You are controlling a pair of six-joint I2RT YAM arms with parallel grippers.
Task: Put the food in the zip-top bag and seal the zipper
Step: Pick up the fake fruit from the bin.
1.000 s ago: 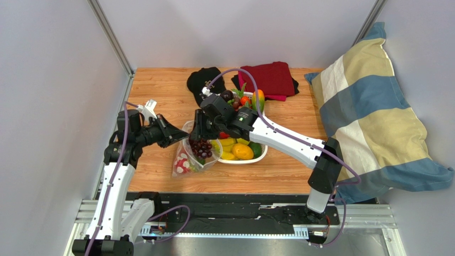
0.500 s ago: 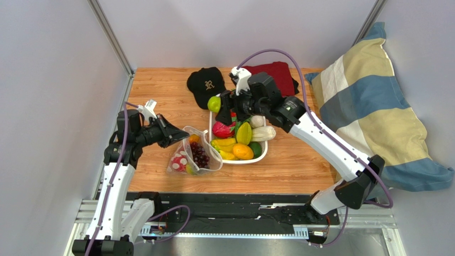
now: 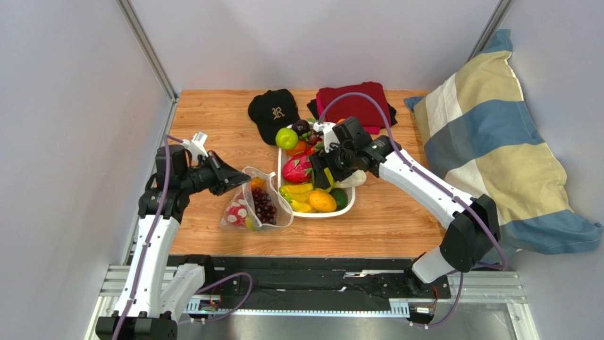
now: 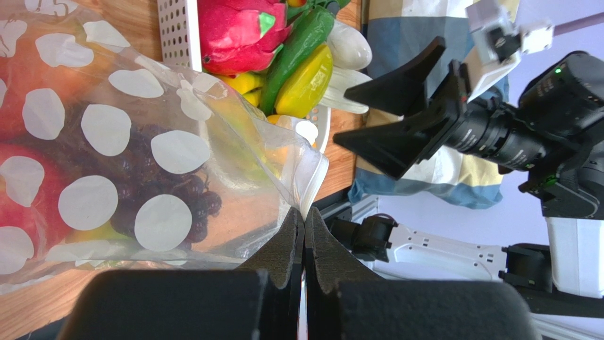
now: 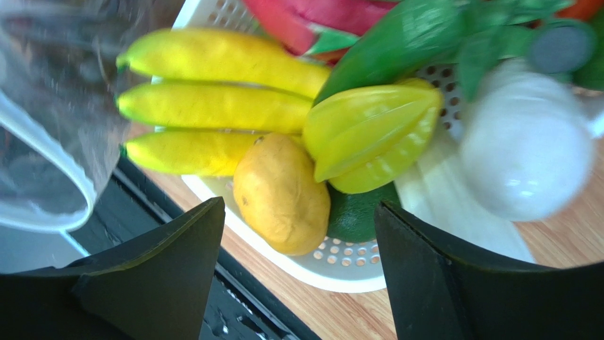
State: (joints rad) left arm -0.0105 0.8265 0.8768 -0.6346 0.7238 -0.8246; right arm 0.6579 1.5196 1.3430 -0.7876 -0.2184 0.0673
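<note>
The dotted zip-top bag [image 3: 261, 207] lies left of the white tray [image 3: 337, 212] with its mouth open toward the tray. My left gripper [image 3: 238, 182] is shut on the bag's top rim, where the zipper [image 4: 312, 172] runs, and holds it up. Inside the bag are dark grapes [image 4: 177, 191], a red piece [image 3: 239, 214] and an orange piece [image 3: 258, 184]. My right gripper [image 3: 321, 174] hangs open and empty over the tray's food: bananas [image 5: 213, 106], a yellow-orange fruit [image 5: 281, 195], a starfruit [image 5: 368, 134] and a dragon fruit [image 3: 296, 169].
A black cap [image 3: 273, 112] and folded red cloth [image 3: 358, 103] lie at the back of the table. A striped pillow [image 3: 496, 152] fills the right side. A green apple [image 3: 286, 138] and small pieces sit at the tray's far end. Side walls stand close on the left.
My right gripper opened over the bag and left the grapes in it, swung to the tray's far end, then came down over the tray's middle. The left gripper stayed holding the bag.
</note>
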